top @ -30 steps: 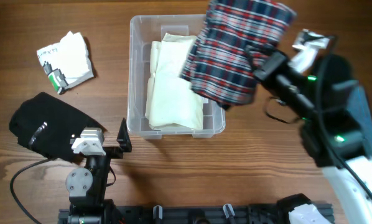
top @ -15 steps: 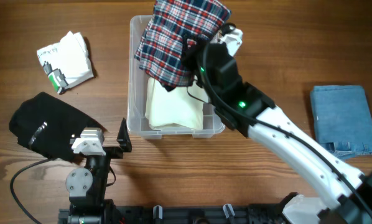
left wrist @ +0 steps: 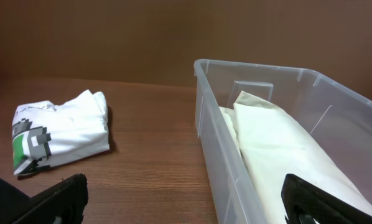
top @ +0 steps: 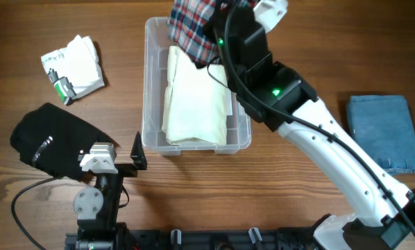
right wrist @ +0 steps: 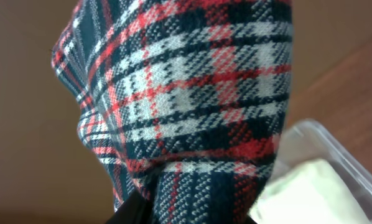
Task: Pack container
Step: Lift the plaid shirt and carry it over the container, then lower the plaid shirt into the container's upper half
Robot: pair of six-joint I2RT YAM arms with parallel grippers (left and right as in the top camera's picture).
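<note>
- Fabric filled about half of my right wrist view: the plaid cloth (right wrist: 186, 93), in red, white and navy, hung bunched from my right pincer (right wrist: 139, 208), whose jaws were clamped on it.
- Seen from overhead, that cloth hovered over the far end of the container (top: 149, 104) and covered its far right corner.
- The container, a clear bin, sat on the wooden table (top: 277, 187) near the middle, its long side running away from me.
- Inside it lay a folded cream cloth (top: 193, 97), stretched along most of the bin's length.
- My left pincer (top: 139, 153) sat low just beside the container's near left corner, its jaws wide apart.
- A folded white garment (top: 74, 66) with a green and black print lay to the left of the container, well apart from it.
- A black garment (top: 51, 142) lay nearer me, just beside my left arm.
- A folded blue denim piece (top: 386, 132) lay at the table's right side, well apart from the container.
</note>
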